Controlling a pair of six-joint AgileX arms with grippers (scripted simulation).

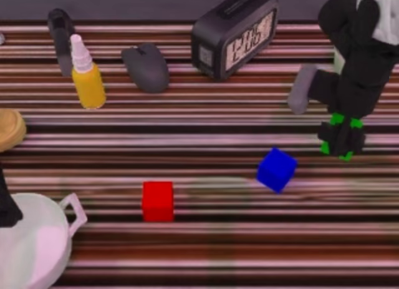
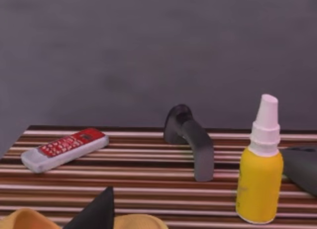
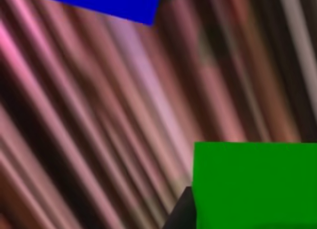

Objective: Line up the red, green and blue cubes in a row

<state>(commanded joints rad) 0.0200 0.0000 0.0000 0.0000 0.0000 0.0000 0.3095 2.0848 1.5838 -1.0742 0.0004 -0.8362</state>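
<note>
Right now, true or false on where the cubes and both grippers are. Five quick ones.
1. The right gripper holds the bright green cube. True.
2. The bright red cube touches the deep blue cube. False: bare table lies between them.
3. The blue cube sits square to the table stripes. False: it is turned at an angle.
4. The left gripper is at the table's left edge, beside the white pot. True.
5. The yellow spray bottle lies on its side. False: it stands upright.

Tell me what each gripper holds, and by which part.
The right gripper holds the green cube by its sides; the left arm, parked at the table's left, holds nothing visible.
</note>
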